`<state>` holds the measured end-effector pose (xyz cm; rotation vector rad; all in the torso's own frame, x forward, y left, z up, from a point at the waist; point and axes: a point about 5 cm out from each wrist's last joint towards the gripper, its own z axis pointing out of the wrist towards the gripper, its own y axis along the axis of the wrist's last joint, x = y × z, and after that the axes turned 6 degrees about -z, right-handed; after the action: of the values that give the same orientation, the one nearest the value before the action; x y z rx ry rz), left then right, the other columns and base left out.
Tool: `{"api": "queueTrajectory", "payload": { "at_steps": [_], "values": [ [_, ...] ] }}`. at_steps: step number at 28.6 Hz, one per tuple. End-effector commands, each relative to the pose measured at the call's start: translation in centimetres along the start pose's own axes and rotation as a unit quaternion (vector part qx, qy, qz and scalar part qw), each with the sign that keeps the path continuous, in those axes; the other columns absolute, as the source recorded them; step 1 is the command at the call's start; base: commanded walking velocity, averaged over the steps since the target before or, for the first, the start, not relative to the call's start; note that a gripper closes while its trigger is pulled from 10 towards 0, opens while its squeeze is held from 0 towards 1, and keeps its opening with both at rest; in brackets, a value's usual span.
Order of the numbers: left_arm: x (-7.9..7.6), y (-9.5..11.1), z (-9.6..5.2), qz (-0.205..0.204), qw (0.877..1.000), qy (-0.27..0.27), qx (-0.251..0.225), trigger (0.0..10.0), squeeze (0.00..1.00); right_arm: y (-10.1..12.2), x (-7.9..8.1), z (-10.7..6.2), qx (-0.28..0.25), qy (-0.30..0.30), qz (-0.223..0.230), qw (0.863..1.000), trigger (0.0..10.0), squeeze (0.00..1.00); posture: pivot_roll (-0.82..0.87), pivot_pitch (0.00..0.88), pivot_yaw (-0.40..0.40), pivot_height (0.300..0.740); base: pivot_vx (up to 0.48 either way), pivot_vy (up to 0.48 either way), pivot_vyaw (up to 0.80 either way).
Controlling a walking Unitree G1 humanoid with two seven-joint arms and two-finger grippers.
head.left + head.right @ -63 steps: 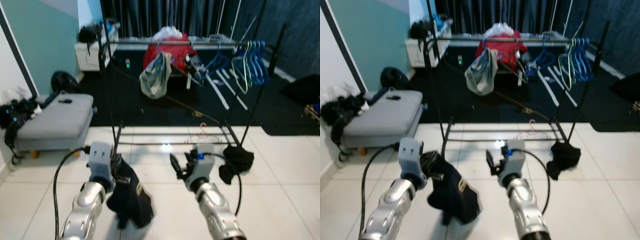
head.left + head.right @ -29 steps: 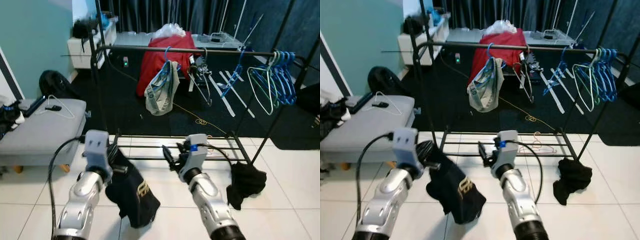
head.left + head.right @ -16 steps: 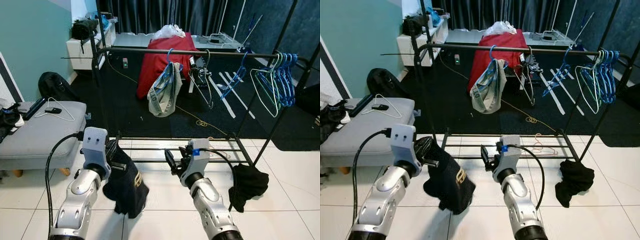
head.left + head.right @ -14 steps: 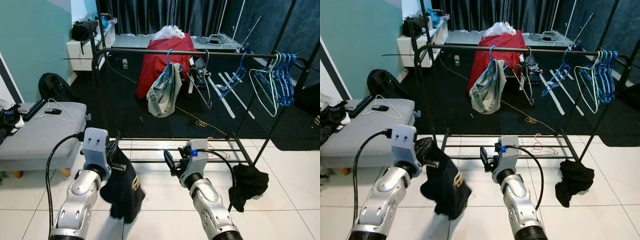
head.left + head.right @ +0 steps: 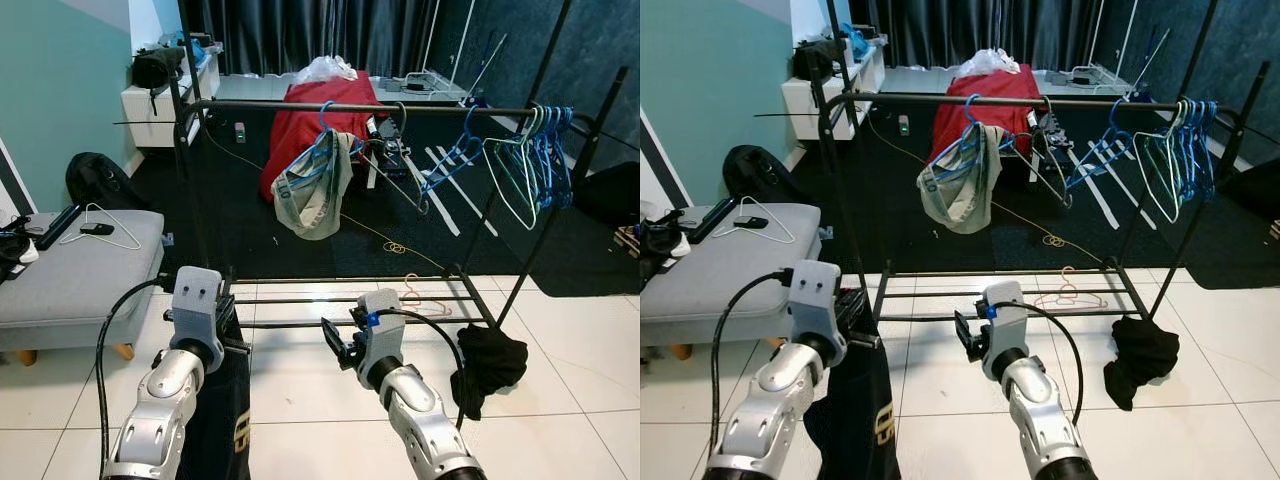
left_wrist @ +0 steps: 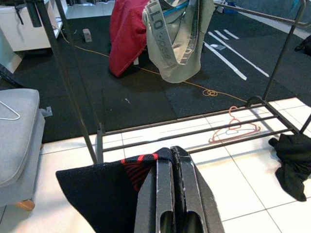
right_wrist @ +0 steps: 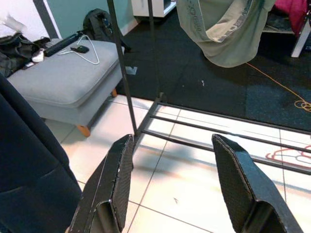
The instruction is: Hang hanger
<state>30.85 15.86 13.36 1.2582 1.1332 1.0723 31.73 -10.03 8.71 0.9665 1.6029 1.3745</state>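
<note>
Two risks apply: the left gripper [image 6: 170,194], clamped on a dark garment [image 5: 225,420] hanging low beside the rack [image 5: 350,106], could snag the lower bars, while the right gripper [image 7: 177,184], spread and empty, is well short of the hangers [image 5: 540,150].

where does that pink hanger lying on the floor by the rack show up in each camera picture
Left eye view: pink hanger, on tiles under the rack's low bars.
Right eye view: same spot.
Left wrist view: beyond the shut left pincer, at.
Right wrist view: a piece at the edge.
Shared landmark: khaki garment.
</note>
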Motion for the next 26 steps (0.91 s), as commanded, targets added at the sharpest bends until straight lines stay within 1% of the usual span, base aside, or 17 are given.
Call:
{"api": "queueTrajectory", "payload": {
  "at_steps": [1,2,3,5,7,8,10,13,15,18,19,20,22,23,24,25,26],
  "values": [
    [-0.1,-0.3,-0.1,0.009,1.0,-0.006,0.009,10.0,0.0,-0.6,0.1,-0.2,0.014,0.004,-0.002,1.0,10.0,0.0,0.04,0.053,-0.02,0.74,0.0,-0.48,0.0],
    [-0.2,-0.4,-0.2,-0.017,1.0,0.0,0.014,10.0,0.0,-0.5,0.1,-0.2,0.013,0.003,-0.002,1.0,10.0,0.0,0.04,0.056,-0.017,0.74,0.0,0.0,0.0],
    [-0.1,-0.5,-0.1,-0.029,0.999,0.005,0.019,10.0,0.0,-0.4,0.2,-0.2,0.009,0.004,-0.002,1.0,10.0,0.0,0.04,0.056,-0.017,0.74,0.0,0.0,0.0],
    [0.0,-0.5,-0.1,-0.035,0.999,0.012,0.019,10.0,0.0,-0.2,0.3,-0.2,0.003,0.008,0.003,1.0,10.0,0.0,0.04,0.056,-0.017,0.74,0.0,0.0,0.0],
    [0.0,-0.5,-0.1,-0.035,0.999,0.012,0.019,10.0,0.0,-0.2,0.3,-0.2,0.003,0.008,0.003,1.0,10.0,0.0,0.04,0.056,-0.017,0.74,0.0,0.0,0.0],
    [0.2,-0.5,0.0,-0.037,0.999,0.022,0.018,10.0,0.0,0.0,0.5,-0.3,-0.003,0.014,0.005,1.0,10.0,0.0,0.04,0.056,-0.017,0.74,0.0,0.0,0.0],
    [0.6,-0.3,0.1,-0.027,0.999,0.037,0.009,10.0,0.0,0.1,0.6,-0.3,-0.006,0.023,0.005,1.0,10.0,0.0,0.04,0.057,-0.019,0.74,0.0,0.0,0.0],
    [0.8,-0.2,0.2,-0.023,0.999,0.045,0.006,10.0,0.0,0.1,0.7,-0.4,-0.007,0.026,0.003,1.0,10.0,0.0,0.04,0.056,-0.02,0.74,0.0,0.0,0.0],
    [0.9,-0.1,0.4,-0.021,0.999,0.047,0.005,10.0,0.0,0.1,0.7,-0.4,-0.009,0.031,-0.001,0.999,10.0,0.0,0.04,0.055,-0.021,0.74,0.0,0.0,0.0],
    [0.9,0.4,1.0,-0.008,1.0,0.03,0.002,10.0,0.0,0.4,1.2,-0.4,-0.018,0.062,-0.017,0.998,10.0,0.0,0.04,0.058,-0.027,0.74,0.0,0.0,0.0],
    [0.9,0.4,1.0,-0.008,1.0,0.03,0.002,10.0,0.0,0.4,1.2,-0.4,-0.018,0.062,-0.017,0.998,10.0,0.0,0.04,0.058,-0.027,0.74,0.0,0.0,0.0],
    [0.6,0.9,1.3,0.0,1.0,0.011,-0.005,10.0,0.0,-0.1,1.7,-0.4,-0.005,0.092,-0.056,0.994,10.0,0.0,0.04,0.054,-0.025,0.74,0.0,0.0,0.0],
    [0.6,0.9,1.3,0.0,1.0,0.011,-0.005,10.0,0.0,-0.1,1.7,-0.4,-0.005,0.092,-0.056,0.994,10.0,0.0,0.04,0.054,-0.025,0.74,0.0,0.0,0.0],
    [0.3,1.6,1.7,-0.002,1.0,-0.003,-0.013,10.0,0.0,-0.6,2.1,-0.5,0.007,0.119,-0.106,0.987,10.0,0.0,0.05,0.052,-0.022,0.74,0.0,0.0,0.0],
    [0.3,1.6,1.7,-0.002,1.0,-0.003,-0.013,10.0,0.0,-0.6,2.1,-0.5,0.007,0.119,-0.106,0.987,10.0,0.0,0.05,0.052,-0.022,0.74,0.0,0.0,0.0],
    [-0.1,3.1,2.3,-0.012,0.999,-0.013,-0.03,10.0,0.0,-1.3,2.3,-0.7,0.016,0.142,-0.147,0.979,10.0,0.0,0.05,0.048,-0.016,0.74,0.0,0.0,0.0],
    [-0.1,3.1,2.3,-0.012,0.999,-0.013,-0.03,10.0,0.0,-1.3,2.3,-0.7,0.016,0.142,-0.147,0.979,10.0,0.0,0.05,0.048,-0.016,0.74,0.0,0.0,0.0]
  ]
}}
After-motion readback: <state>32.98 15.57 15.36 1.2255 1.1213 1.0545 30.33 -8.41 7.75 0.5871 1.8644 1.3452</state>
